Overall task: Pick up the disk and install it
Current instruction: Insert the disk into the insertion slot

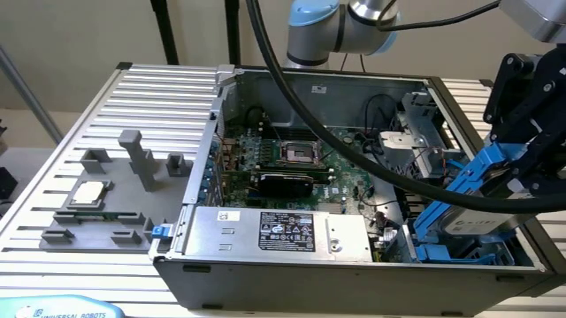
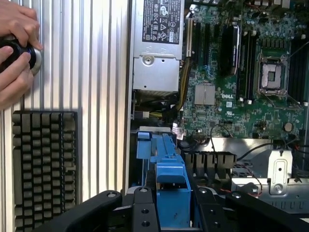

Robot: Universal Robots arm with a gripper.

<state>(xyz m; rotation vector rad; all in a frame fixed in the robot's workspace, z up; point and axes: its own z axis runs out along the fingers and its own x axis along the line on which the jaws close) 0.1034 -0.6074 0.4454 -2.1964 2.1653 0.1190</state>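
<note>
The disk [image 1: 478, 217] is a silver-grey drive in a bright blue carrier. It hangs tilted over the open computer case [image 1: 292, 83], at the exterior view's right, above the blue drive bay [image 1: 439, 252] in the case's front corner. My gripper [image 1: 520, 182] is shut on the disk from above, its black fingers on either side of the blue frame. In the wrist view the blue carrier [image 2: 170, 181] runs between the black fingers [image 2: 137, 212] of my gripper [image 2: 171, 210], and the bay's blue plastic [image 2: 144, 145] lies just beyond it.
A grey power-supply box [image 1: 274, 232] sits along the case's front, with the motherboard [image 1: 292, 165] behind it. Thick black cables [image 1: 354, 152] cross over the case. A grey fixture with a small silver chip [image 1: 89, 193] stands on the slatted table [image 1: 150, 86]. A person's hands [image 2: 17, 53] and a keyboard [image 2: 43, 164] lie beside the case.
</note>
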